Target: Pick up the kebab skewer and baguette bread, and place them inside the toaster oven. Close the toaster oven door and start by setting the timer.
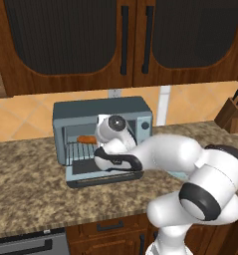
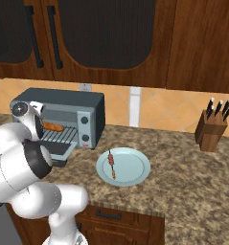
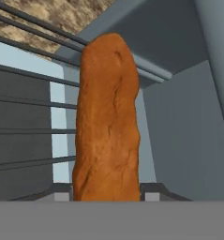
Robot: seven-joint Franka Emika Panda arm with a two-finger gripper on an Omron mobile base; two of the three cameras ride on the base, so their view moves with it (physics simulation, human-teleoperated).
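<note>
Orange-brown baguette bread (image 3: 106, 122) seemingly gripped inside toaster oven (image 1: 103, 134).

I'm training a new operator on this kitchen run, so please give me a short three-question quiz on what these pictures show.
1. True or false: the toaster oven door is closed.
2. Where does the kebab skewer lie? A) on the wire rack B) on the pale blue plate C) in the knife block
3. Fill in: the hand reaches into the toaster oven, its fingers on either side of the ______.

Key
1. False: it lies folded down on the counter.
2. B
3. baguette bread, which is over the rack.
</note>
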